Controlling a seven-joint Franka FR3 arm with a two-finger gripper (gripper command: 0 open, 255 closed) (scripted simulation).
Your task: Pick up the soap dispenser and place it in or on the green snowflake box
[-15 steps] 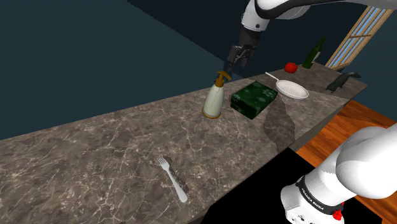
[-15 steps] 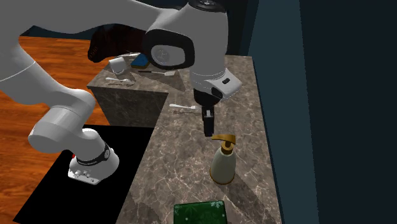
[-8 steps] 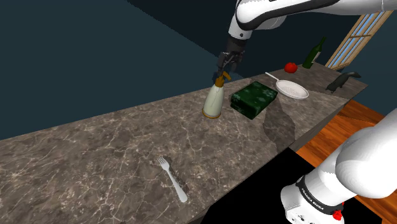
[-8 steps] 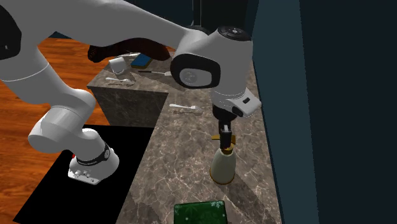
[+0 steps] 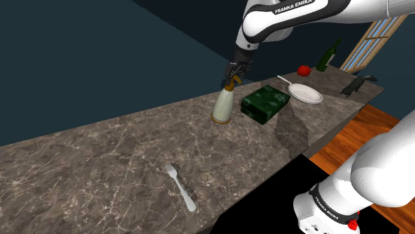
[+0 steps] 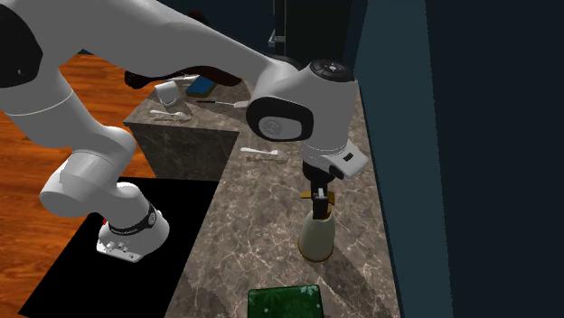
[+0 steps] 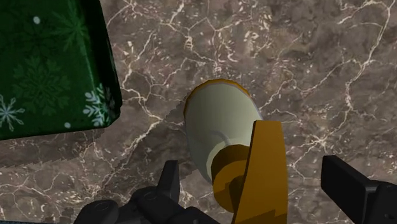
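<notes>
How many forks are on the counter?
1. The fork lies on the counter near its front edge, far from the soap dispenser. The thin shape on the white pan is its handle.

The arm is glossy white with rounded links and dark joint bands, white FRANKA EMIKA lettering on its forearm and base ring, a small red spot near the foot, and an all-black two-finger gripper
</notes>
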